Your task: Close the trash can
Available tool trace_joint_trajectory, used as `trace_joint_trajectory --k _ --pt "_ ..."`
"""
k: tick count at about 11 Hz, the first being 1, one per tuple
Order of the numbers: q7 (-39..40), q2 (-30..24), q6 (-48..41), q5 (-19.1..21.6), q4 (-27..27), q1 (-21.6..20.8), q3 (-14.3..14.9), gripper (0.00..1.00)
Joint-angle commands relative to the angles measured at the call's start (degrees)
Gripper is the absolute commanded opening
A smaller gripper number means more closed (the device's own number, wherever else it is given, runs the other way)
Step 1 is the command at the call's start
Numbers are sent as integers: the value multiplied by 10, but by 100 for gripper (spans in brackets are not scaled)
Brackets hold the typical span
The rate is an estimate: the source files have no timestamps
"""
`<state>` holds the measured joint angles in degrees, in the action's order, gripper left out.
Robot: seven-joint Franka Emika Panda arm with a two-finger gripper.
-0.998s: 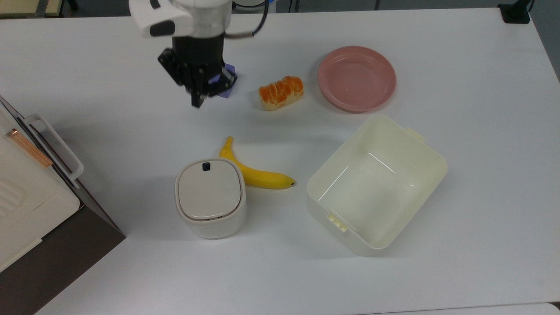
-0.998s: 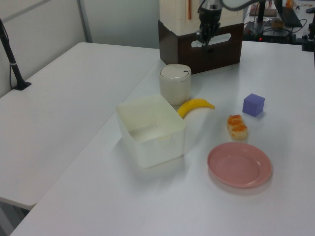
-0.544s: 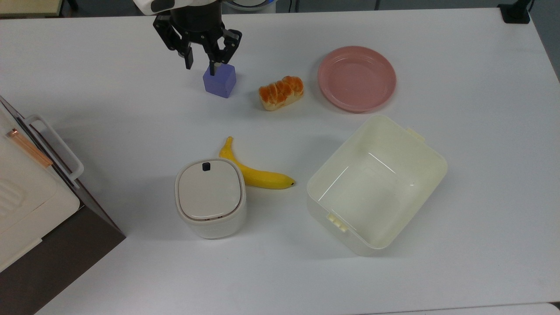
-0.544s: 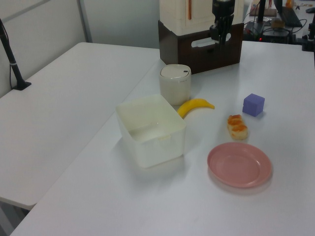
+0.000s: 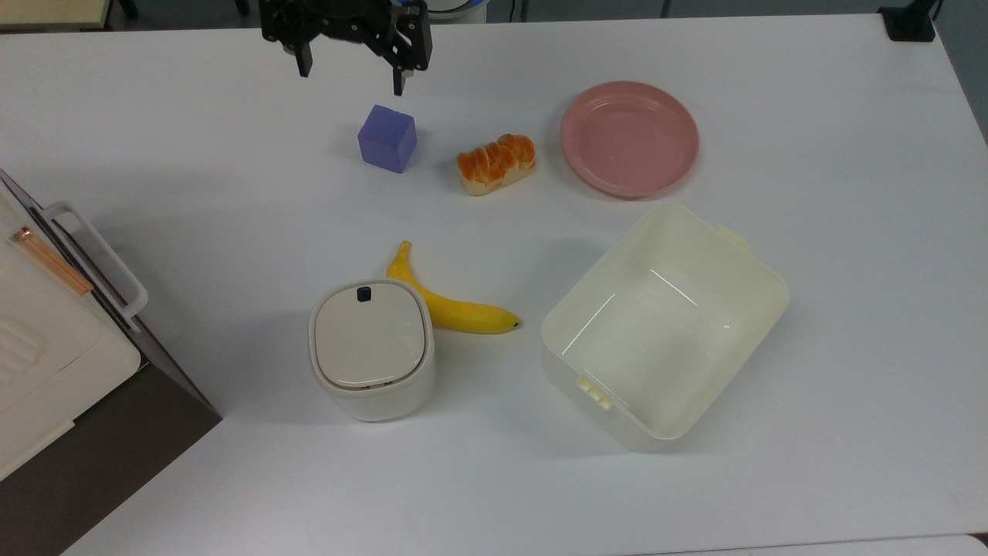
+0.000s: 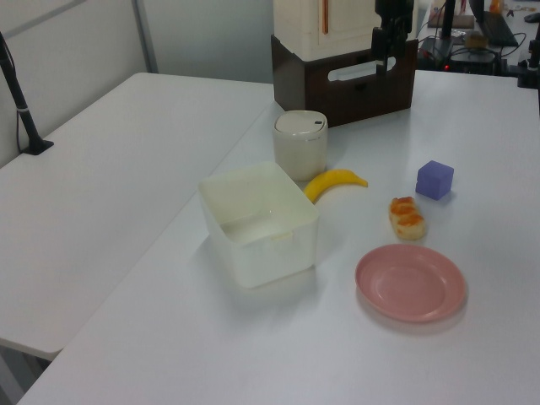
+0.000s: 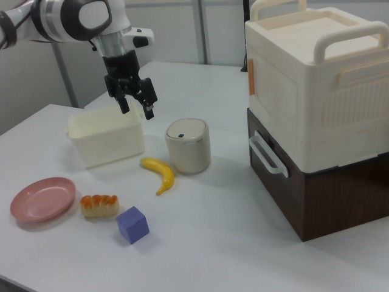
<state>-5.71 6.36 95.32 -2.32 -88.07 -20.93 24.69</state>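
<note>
- The trash can stands on the white worktop, in the top view's lower left part, and its flat beige lid lies down level inside the rim.
- The small black button shows at the edge of the lid, and I see no gap between lid and rim in the top view or the right view, so I judge that the can is already closed.
- The hand is at the upper edge of the top view, well apart from the trash can, with its two fingers spread wide and nothing between them.
- In the right view the hand hangs high in the air above the worktop, and it touches nothing.
- A banana lies just beside the can; it seems to touch the can's wall, but I cannot tell for sure.
- A purple cube, a piece of bread, a pink plate and a pale yellow tub without lid rest further away.
- In my judgement the main work is done; what is left is perhaps only to make sure that the lid has latched.
</note>
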Motion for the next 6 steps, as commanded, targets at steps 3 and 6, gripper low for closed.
trace_joint_trajectory --k 3,6 --pt "5 -43 70 23 -61 -10 -3 100" --pt "4 -52 66 55 -61 -9 2 100"
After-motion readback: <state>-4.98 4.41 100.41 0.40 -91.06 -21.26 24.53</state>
